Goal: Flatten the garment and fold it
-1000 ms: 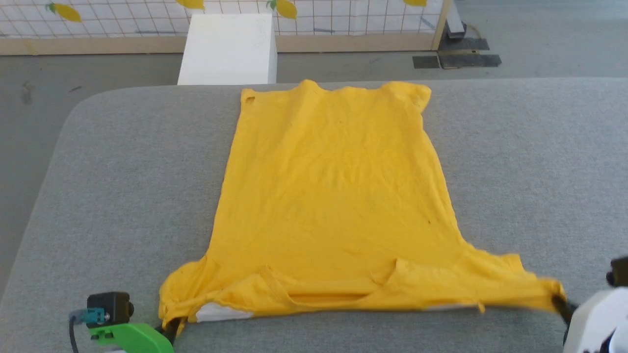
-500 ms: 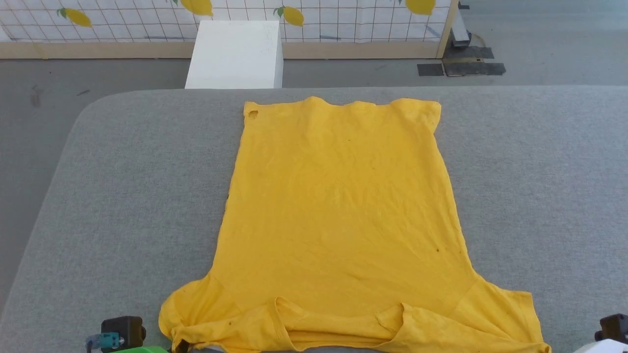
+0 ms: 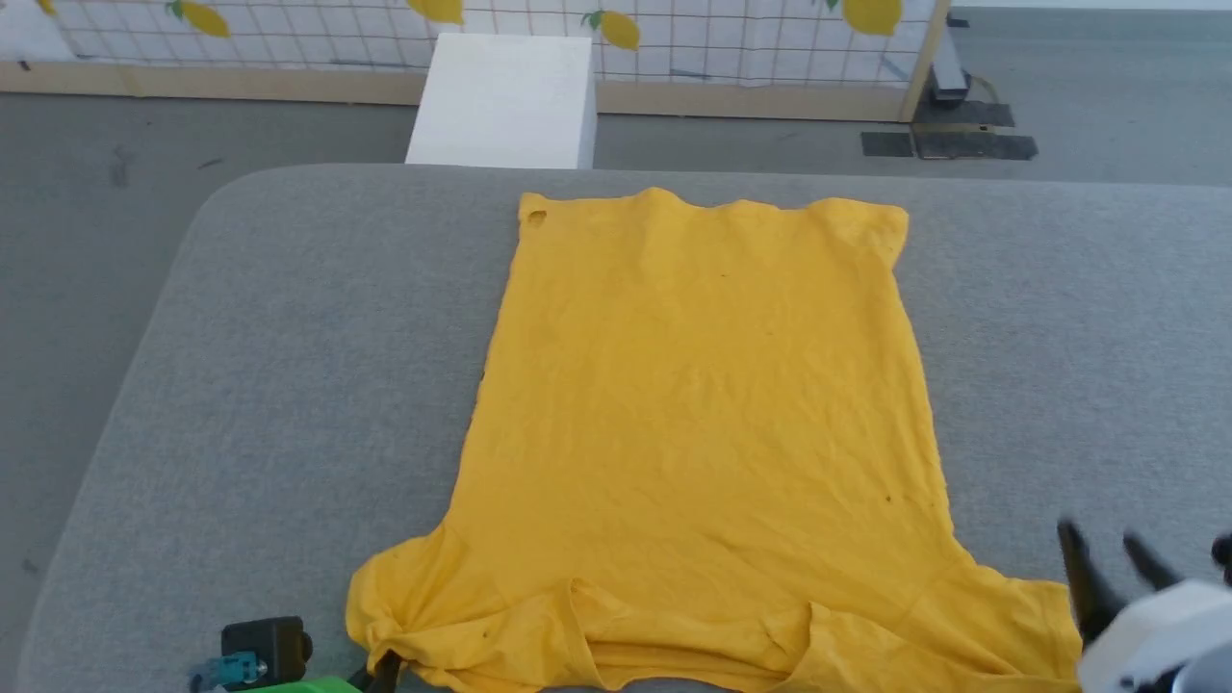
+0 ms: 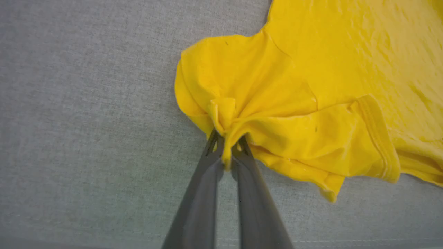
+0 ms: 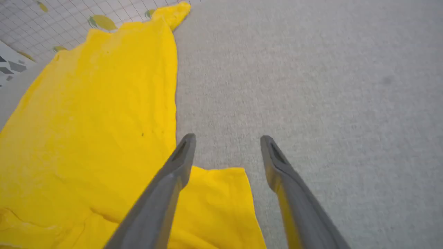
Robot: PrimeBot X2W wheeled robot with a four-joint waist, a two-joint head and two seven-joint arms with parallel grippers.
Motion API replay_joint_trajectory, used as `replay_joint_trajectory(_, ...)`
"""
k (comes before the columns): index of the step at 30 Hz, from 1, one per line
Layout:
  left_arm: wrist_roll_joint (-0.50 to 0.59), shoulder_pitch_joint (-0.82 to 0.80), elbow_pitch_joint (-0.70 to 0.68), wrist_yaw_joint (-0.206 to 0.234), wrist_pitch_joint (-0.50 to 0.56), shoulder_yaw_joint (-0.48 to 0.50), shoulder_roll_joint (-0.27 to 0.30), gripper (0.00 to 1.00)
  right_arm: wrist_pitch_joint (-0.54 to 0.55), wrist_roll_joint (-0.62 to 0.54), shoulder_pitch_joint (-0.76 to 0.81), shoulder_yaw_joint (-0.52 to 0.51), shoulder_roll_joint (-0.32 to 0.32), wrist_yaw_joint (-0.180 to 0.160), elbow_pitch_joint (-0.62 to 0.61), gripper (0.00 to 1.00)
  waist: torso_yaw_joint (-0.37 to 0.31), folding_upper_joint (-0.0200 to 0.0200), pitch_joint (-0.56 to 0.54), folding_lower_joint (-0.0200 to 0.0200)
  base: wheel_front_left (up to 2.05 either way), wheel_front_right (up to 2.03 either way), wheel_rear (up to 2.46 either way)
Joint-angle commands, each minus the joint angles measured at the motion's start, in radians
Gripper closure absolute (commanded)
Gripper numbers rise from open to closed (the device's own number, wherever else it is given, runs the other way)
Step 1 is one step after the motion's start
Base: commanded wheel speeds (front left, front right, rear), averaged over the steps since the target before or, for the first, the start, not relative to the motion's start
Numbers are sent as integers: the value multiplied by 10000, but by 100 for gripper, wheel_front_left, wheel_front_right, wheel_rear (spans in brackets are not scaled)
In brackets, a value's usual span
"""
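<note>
Above the garment (image 5: 86, 121), right gripper (image 5: 227, 139) hangs, fingers (image 5: 180, 162) parted.

Got two long tapering dark-grey fingers (image 5: 162, 193) on the right gripper (image 5: 226, 145), hollow slot near each tip, coming off a chunky white housing (image 3: 1160, 630). Same skinny grey fingers on the left gripper (image 4: 228, 145), plus bright green shell (image 3: 318, 686), black boxy module (image 3: 265, 643) and what's probably a teal plug (image 3: 231, 666).

Grey fabric table (image 3: 289, 318) spans the frame. Top centre, a white box (image 3: 505, 101) sits before a lemon-printed grid panel (image 3: 731, 38); dark mats (image 3: 948, 144) upper right.
</note>
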Motion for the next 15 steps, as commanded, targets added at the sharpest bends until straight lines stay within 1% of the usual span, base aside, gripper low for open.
replay_joint_trajectory(1, 146, -90, -72, -21, -51, -16, -64, 100, -424, -107, -483, 73, -74, -13, -59, 0, 221, 0, 93, 1, 0, 0, 0)
replay_joint_trajectory(4, 202, -289, -244, -71, -58, -103, -139, 100, -1462, -252, -1481, 94, -269, -13, 175, 0, 495, 0, 270, 1, 0, 0, 0)
replay_joint_trajectory(7, 297, -539, -384, -130, -31, -200, -169, 100, -2079, -363, -2685, 94, -483, -13, 705, 0, 774, 0, 521, 1, 0, 0, 0)
replay_joint_trajectory(11, 435, -1022, -484, -249, -46, -366, -334, 100, -2310, -359, -4495, -72, -762, -13, 2015, 0, 1308, 0, 982, 1, 0, 0, 0)
replay_joint_trajectory(15, 522, -1564, -490, -464, -71, -572, -579, 100, -2242, -789, -6286, -265, -1293, -13, 3499, 0, 1953, 0, 1558, 1, 0, 0, 0)
